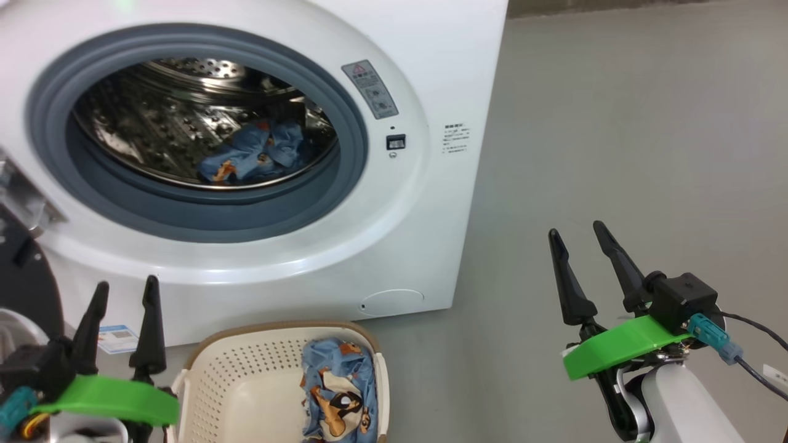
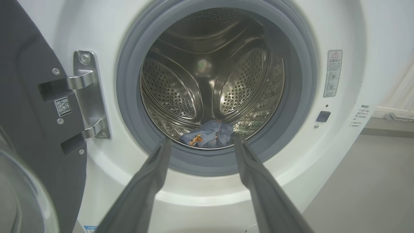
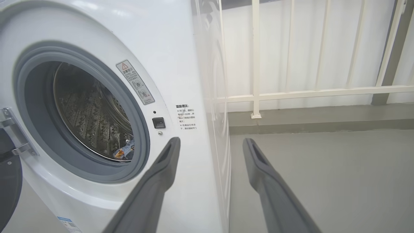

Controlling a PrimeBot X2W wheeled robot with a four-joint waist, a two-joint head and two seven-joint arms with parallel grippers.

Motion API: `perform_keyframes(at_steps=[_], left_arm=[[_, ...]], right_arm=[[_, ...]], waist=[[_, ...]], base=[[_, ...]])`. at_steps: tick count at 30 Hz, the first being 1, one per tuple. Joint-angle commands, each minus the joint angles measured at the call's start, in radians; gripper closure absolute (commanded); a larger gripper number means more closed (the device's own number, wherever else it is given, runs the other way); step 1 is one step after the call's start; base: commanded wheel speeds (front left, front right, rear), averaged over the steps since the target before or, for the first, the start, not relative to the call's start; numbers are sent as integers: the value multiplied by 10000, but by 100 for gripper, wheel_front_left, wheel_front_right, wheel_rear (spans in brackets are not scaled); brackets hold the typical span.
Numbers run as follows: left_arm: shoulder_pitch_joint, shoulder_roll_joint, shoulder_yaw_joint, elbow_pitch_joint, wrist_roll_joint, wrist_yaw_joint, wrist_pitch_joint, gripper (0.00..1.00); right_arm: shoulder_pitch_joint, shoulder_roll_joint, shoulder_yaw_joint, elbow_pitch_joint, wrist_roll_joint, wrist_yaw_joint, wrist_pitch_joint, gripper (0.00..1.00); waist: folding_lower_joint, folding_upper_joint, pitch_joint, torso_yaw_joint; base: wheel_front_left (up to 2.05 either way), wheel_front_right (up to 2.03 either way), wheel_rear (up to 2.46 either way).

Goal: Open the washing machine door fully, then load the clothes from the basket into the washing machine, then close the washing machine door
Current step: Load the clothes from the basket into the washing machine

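The left gripper (image 1: 126, 286) is standing with its two long dark fingers spread wide and nothing between them. It is low at the left of the head view, just beside the small cream-white rectangular plastic basket (image 1: 246, 381) with perforated sides and a brown rim band. The right gripper (image 1: 577, 231) is likewise gaping wide and empty. It is hanging over the grey floor (image 1: 615, 154), well apart from the right side of the big white boxy front-loading washing machine (image 1: 431, 74).

The left wrist view is looking along its fingers straight into the steel perforated drum (image 2: 200, 64). There a crumpled bundle of soft blue cartoon-printed clothes (image 2: 210, 134) is lying at the bottom, near the front lip and inside the grey-blue rubber gasket (image 2: 129, 97). This view is also giving the clearest look at the large round washing machine door (image 2: 29, 97). It is hanging open at the left, its dark inner face turned toward the camera, held by a metal hinge (image 2: 87, 97) bolted to the white front.

The head view is bringing in the basket's inside, where a second blue garment (image 1: 338, 387) printed with orange, white and black figures is lying against its right wall. The basket is sitting on the floor just in front of the machine, below the drum opening, near a round cover (image 1: 392, 303) low on the front.

The right wrist view is looking past the machine's right edge and adding a white metal railing (image 3: 307, 93) beyond the floor. In it just a sliver of the drum bundle is peeking over the gasket.
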Motion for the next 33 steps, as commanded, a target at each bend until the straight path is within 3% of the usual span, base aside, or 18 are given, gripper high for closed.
perform_keyframes(at_steps=[1, 33], left_arm=[[-56, 306, 480, -393, 144, 91, -64, 0], [667, -68, 754, -1058, 434, 238, -64, 0]], right_arm=[[116, -30, 165, -218, -73, 46, -80, 0], [203, -32, 289, -49, -76, 46, -80, 0]], waist=[[0, 0, -109, 119], [0, 0, -110, 376]], base=[[0, 0, 0], [0, 0, 0]])
